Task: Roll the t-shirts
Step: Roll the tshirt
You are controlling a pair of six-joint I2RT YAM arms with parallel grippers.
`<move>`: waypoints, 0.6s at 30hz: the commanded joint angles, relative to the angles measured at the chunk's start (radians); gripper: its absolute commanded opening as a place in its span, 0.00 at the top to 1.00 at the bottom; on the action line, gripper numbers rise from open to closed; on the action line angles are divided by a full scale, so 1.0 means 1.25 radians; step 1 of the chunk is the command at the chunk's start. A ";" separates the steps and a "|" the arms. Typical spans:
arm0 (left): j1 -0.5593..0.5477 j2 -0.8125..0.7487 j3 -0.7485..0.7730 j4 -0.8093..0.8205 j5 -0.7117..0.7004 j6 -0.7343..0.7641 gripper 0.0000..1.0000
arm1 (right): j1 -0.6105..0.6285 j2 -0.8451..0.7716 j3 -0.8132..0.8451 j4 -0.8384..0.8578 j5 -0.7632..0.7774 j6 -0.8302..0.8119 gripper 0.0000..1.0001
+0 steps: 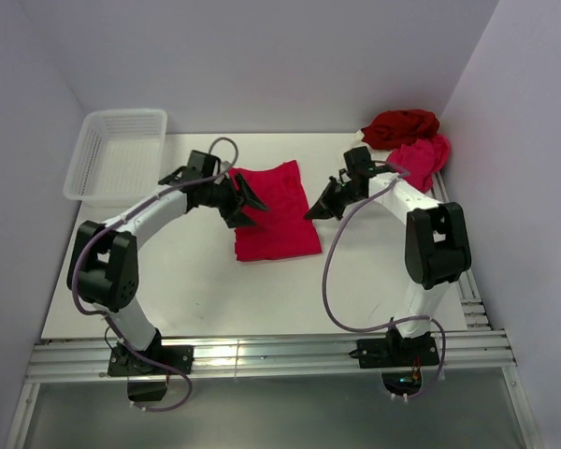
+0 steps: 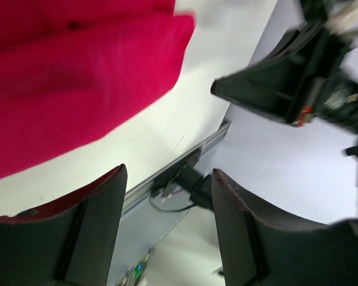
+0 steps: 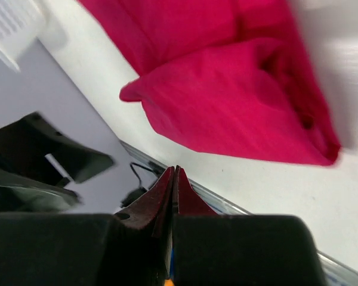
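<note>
Lying flat at the middle of the white table [image 1: 178, 281], the bright crimson t-shirt [image 1: 276, 213] is folded into a rough rectangle, its long side running from 12 to 6 o'clock in the top view, with a thicker doubled edge showing in both wrist views. At the shirt's 9 o'clock edge the left gripper [image 2: 168, 173] has its jaws spread apart with nothing between them; the cloth sits well below the fingertips, with no contact. At the shirt's 3 o'clock edge, just beside the cloth, the right gripper [image 3: 174, 171] is clenched, its two fingers pressed flat together and holding nothing. Toward 1 o'clock, in the far corner of the table, a dark red t-shirt [image 1: 400, 125] lies crumpled, touching a pink t-shirt [image 1: 423, 157] bunched just in front of it. Toward 10 o'clock a white mesh basket [image 1: 117, 154] sits over the table's far left corner
</note>
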State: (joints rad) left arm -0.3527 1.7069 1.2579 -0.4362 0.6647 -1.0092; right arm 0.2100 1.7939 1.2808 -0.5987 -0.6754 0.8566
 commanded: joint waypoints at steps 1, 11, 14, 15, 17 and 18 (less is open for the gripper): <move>-0.054 0.021 -0.053 0.101 0.006 -0.017 0.37 | 0.055 0.017 -0.021 0.092 -0.040 -0.045 1.00; -0.052 0.167 -0.127 0.154 0.015 0.048 0.39 | 0.063 0.148 -0.124 0.230 -0.029 -0.031 1.00; -0.038 0.194 -0.155 0.170 0.022 0.054 0.40 | 0.040 0.201 -0.140 0.245 -0.032 -0.038 1.00; -0.038 0.208 -0.156 0.161 0.020 0.068 0.40 | 0.037 0.203 -0.143 0.249 -0.033 -0.039 1.00; -0.038 0.211 -0.164 0.158 0.027 0.078 0.40 | 0.031 0.201 -0.150 0.254 -0.029 -0.048 1.00; -0.038 0.204 -0.166 0.153 0.022 0.088 0.40 | 0.028 0.197 -0.148 0.251 -0.030 -0.054 1.00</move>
State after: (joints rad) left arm -0.4011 1.9438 1.0809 -0.2352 0.7380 -0.9775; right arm 0.2646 2.0064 1.1194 -0.2935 -0.7635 0.8127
